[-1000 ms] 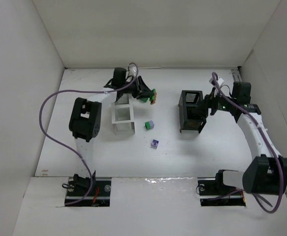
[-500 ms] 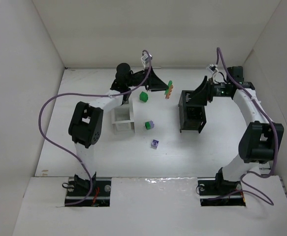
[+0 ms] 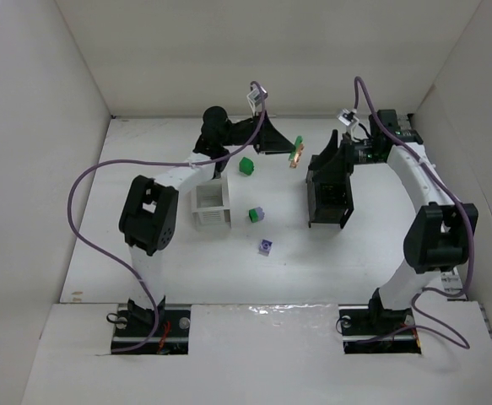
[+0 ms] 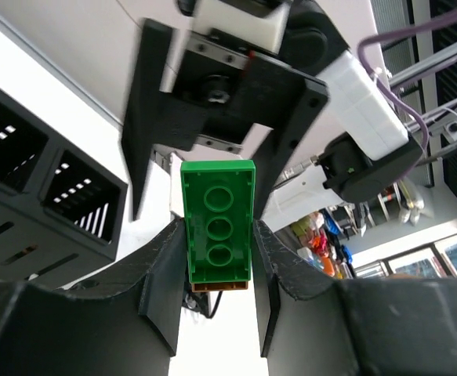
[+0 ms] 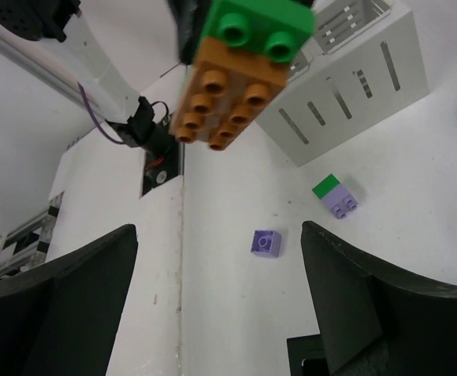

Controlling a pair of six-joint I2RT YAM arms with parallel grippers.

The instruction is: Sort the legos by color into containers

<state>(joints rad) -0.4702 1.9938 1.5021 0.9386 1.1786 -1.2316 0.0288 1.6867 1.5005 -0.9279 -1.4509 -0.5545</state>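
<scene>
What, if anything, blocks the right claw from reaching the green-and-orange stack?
Probably nothing, so yes: the right claw is open and faces the stack, with only free air between them. The left claw grips its sides.

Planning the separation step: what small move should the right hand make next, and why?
Probably ease the open right hand forward around the orange plastic brick: it is joined to the green plastic brick clamped in the left hand, two colours that need separating.
</scene>
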